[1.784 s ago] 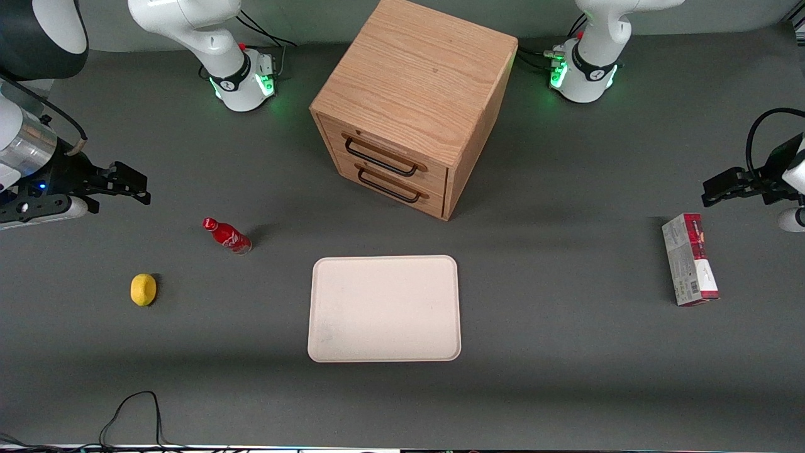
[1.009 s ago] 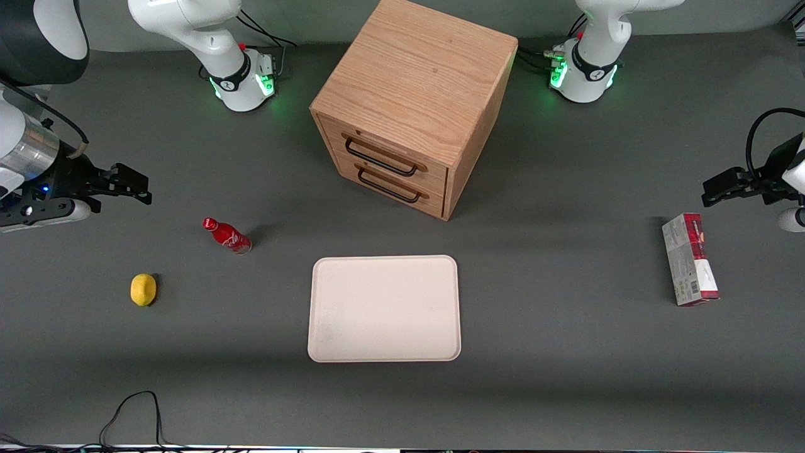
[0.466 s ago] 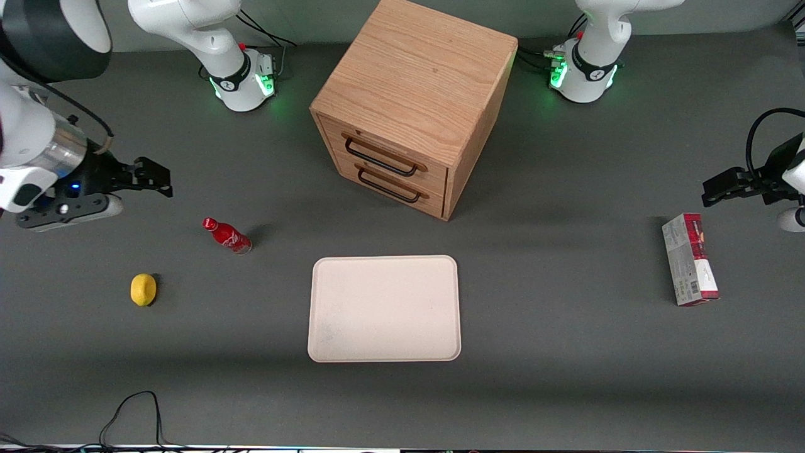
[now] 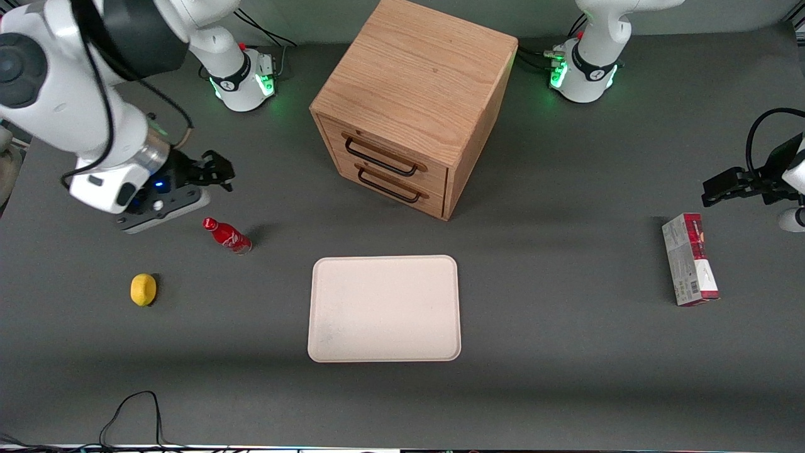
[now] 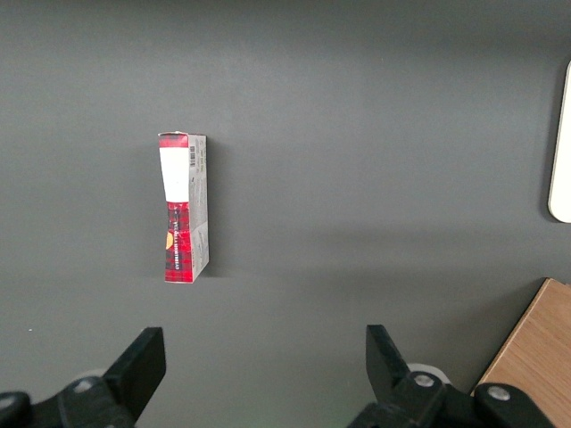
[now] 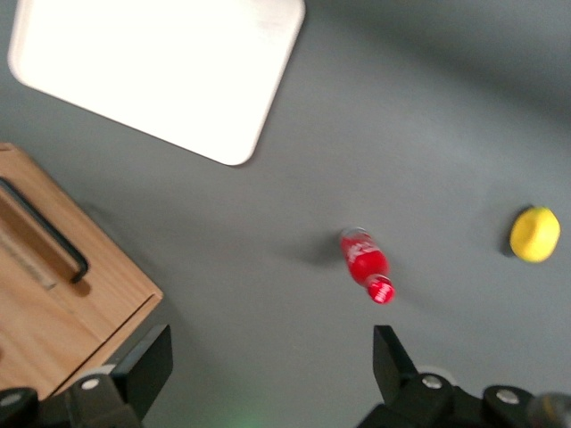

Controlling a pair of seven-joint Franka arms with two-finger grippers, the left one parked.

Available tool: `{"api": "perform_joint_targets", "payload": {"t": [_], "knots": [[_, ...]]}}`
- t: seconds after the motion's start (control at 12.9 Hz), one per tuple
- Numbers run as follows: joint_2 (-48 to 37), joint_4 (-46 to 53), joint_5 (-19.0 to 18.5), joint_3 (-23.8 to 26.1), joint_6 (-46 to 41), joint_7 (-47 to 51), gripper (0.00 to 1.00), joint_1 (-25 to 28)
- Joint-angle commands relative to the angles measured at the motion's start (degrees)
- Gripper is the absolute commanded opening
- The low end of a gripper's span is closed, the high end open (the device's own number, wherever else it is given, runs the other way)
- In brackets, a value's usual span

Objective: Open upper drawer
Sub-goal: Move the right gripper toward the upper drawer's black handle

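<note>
**Upper drawer** [image 4: 385, 153]: upper of two in the oak cabinet [image 4: 415, 82], which stands mid-table, farther from the front camera than the tray [image 4: 384, 308]. It is closed, its panel flush with the cabinet face. A black bar handle runs across the front. The cabinet is turned at an angle, so the front faces partly toward the working arm's end.

**Lower drawer** [image 4: 395, 184]: directly beneath, closed, with an identical handle.

**Gripper** [image 4: 217, 171]: over the table toward the working arm's end, well apart from the cabinet, with nothing held. The wrist view shows its fingers spread wide.

**Bottle** [image 4: 227, 234]: red, upright, near the gripper and slightly nearer the camera.

**Lemon** [image 4: 143, 289]: nearer the camera than the bottle, well apart from it.

**Box** [image 4: 689, 259]: red and grey carton, lying toward the parked arm's end.

**Stage, judged:** approach; the handle has not been reached.

**Risks, judged:**
- The two handles sit close together and look alike, so a slightly low approach would catch the lower drawer.
- The angled front means a pull not square to the panel could bind the drawer or drag the whole cabinet.
- The thin bar could slip out if the fingers close off-centre or too shallow.
- A low arm path could topple the bottle.
</note>
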Motion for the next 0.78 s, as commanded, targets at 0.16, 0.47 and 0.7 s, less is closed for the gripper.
{"api": "perform_joint_targets", "payload": {"t": [0.16, 0.47, 0.7], "knots": [[2.65, 4.12, 6.79, -0.52, -1.5, -0.77, 1.0, 0.98], [4.06, 5.36, 5.74, -0.17, -1.41, -0.77, 1.0, 4.32], [7.3, 7.89, 6.1, 0.27, -1.15, -0.95, 1.0, 5.63]]}}
